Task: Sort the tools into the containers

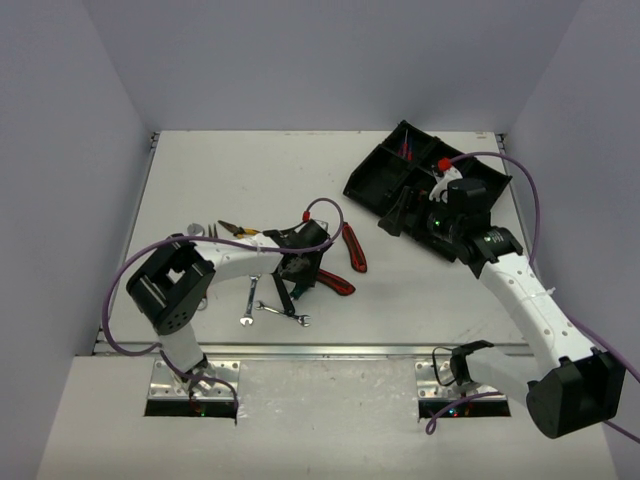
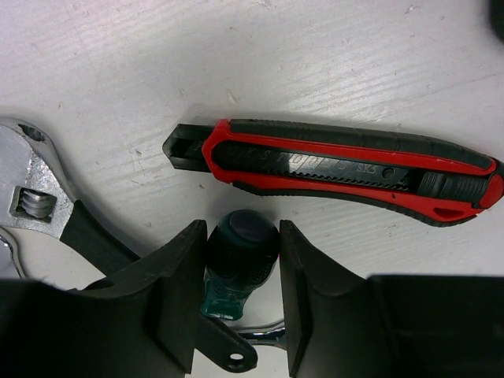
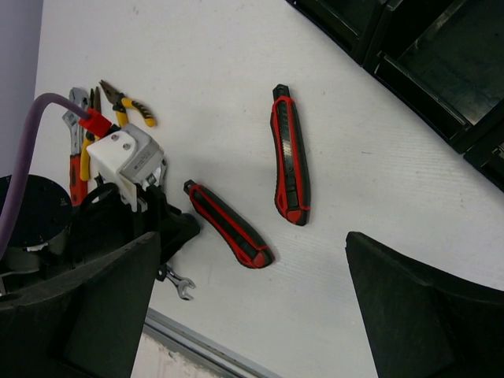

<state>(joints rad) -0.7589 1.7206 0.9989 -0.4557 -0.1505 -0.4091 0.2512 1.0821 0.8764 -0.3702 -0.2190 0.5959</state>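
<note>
In the left wrist view my left gripper (image 2: pixel 242 236) is shut on the stubby green screwdriver (image 2: pixel 236 252), both fingers pressed against its dark handle just above the table. A red-black utility knife (image 2: pixel 339 169) lies right beyond the fingertips. From above, the left gripper (image 1: pixel 292 272) sits among the tools in mid-table. Two utility knives (image 1: pixel 354 247) (image 1: pixel 335 283) lie to its right. My right gripper (image 1: pixel 418 228) hangs open and empty at the near edge of the black tray (image 1: pixel 395 165). Its view looks down on both knives (image 3: pixel 290 153) (image 3: pixel 228 224).
An adjustable wrench (image 2: pixel 31 189) lies left of the held screwdriver, and a silver wrench (image 2: pixel 264 337) is under the fingers. Yellow-handled pliers (image 1: pixel 238 231) and two small wrenches (image 1: pixel 250 303) (image 1: pixel 283 314) lie nearby. Red and blue screwdrivers (image 1: pixel 405 143) rest in the tray's far compartment.
</note>
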